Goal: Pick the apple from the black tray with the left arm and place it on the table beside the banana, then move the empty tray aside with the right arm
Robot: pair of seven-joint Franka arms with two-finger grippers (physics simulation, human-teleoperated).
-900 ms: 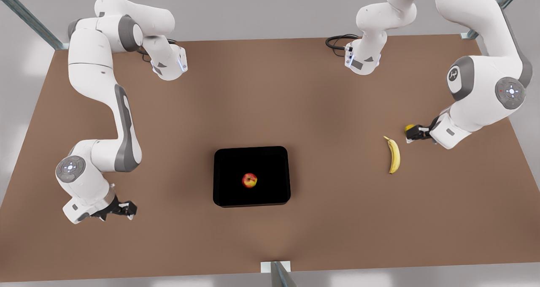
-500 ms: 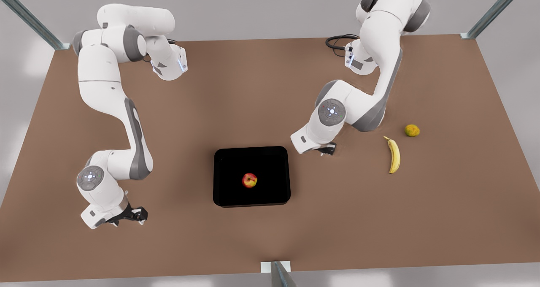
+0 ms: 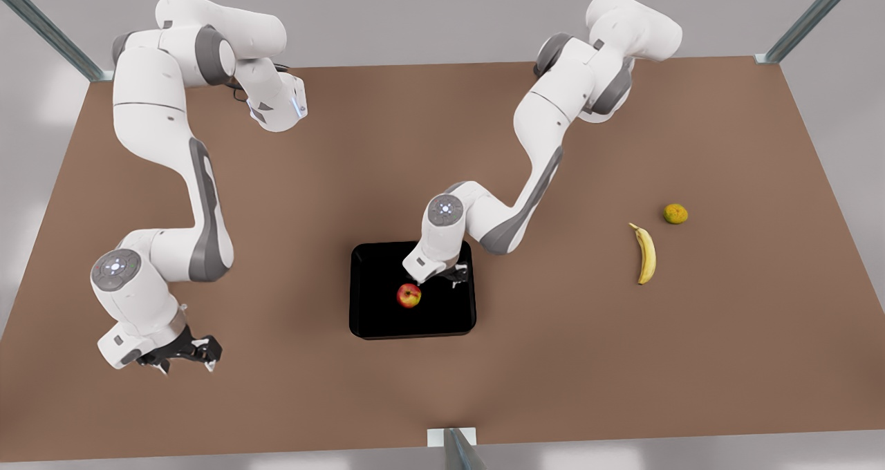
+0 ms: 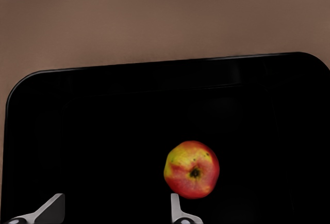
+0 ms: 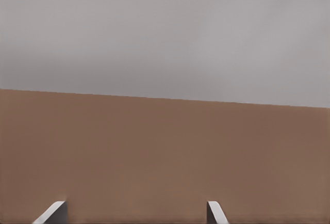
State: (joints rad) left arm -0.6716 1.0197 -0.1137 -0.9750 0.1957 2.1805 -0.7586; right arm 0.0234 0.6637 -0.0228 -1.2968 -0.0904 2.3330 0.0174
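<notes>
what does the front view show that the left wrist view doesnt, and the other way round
Front view alone: the banana and a small yellow-orange fruit lying apart on the table, plus the right pincer, open, waiting near the front view's left edge.

Left wrist view alone: the apple's dark stem pit and yellow patch seen close, with one pincer fingertip just beside the apple.

Both: the apple inside the black tray, the open left pincer over the tray, not yet holding the apple.
</notes>
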